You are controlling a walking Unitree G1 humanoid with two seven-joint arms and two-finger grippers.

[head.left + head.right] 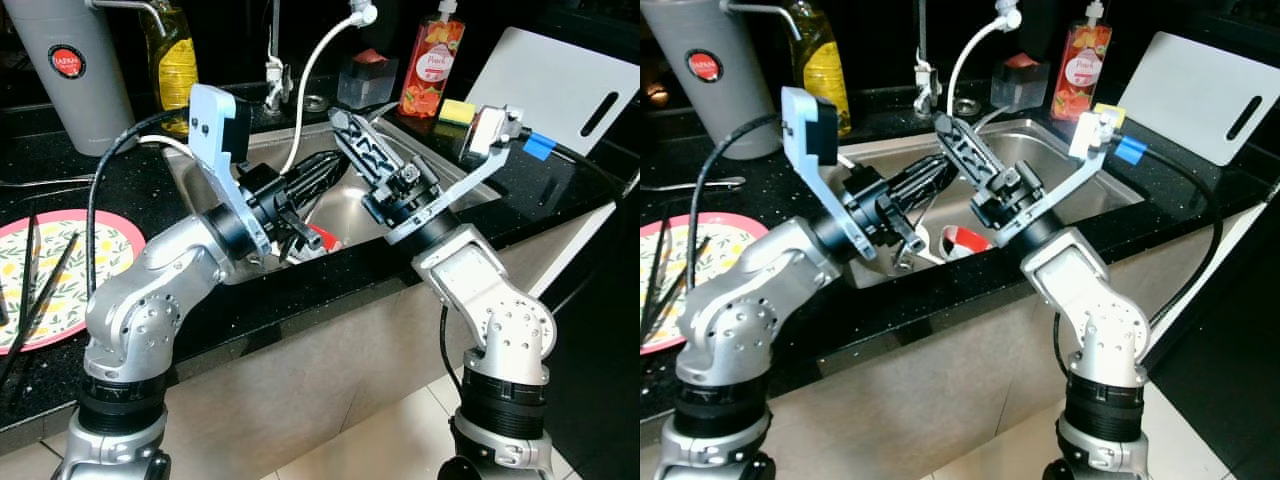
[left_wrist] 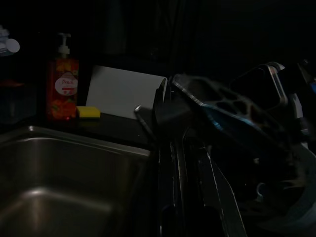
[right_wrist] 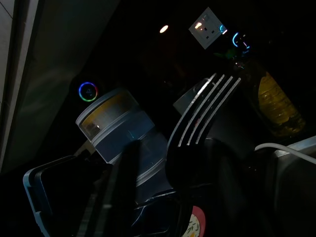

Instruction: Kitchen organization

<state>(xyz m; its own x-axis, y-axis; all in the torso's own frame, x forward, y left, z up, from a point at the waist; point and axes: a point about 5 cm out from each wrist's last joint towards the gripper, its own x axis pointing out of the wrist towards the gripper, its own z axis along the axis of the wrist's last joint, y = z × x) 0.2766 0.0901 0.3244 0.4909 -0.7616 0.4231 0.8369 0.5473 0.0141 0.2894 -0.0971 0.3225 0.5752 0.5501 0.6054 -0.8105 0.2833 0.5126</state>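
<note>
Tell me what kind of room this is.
Most likely a home kitchen: a steel sink set in a black countertop, a bottle of soap with a yellow sponge beside it, and a white cutting board leaning behind.

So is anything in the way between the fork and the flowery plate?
Yes. The fork is up at the right gripper, above the sink. The left gripper and its silver arm sit between it and the plate. Chopsticks lie across the plate too.
</note>
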